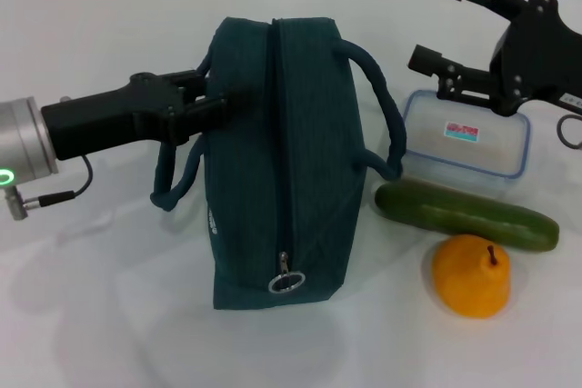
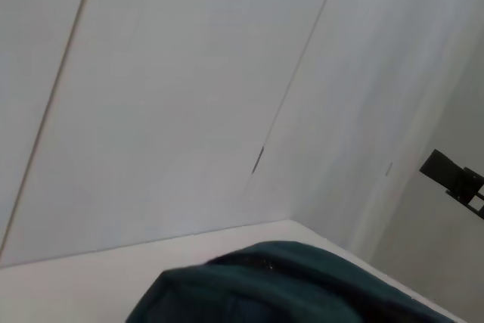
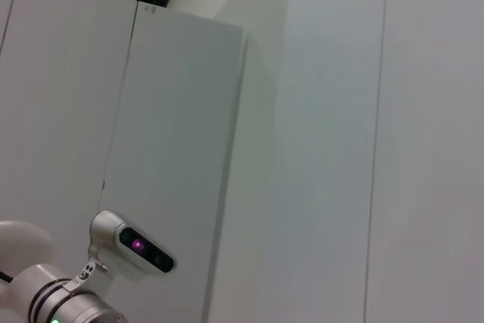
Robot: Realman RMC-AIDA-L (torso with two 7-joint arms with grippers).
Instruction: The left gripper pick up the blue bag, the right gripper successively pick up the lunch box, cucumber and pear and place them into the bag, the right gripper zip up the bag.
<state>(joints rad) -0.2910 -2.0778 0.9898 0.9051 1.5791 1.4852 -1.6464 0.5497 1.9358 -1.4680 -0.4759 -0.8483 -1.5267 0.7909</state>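
— What carries everything?

— A plain white bench (image 1: 100,315), its far edge meeting a pale panelled wall.

— And what lies on it?

— The blue bag (image 1: 273,161) stands mid-bench, zipper on top, ring pull toward the near edge. Toward the right edge lie the lunch box (image 1: 468,138), the cucumber (image 1: 464,213) just nearer than it, and the pear (image 1: 471,276) nearest the front edge, almost touching the cucumber.
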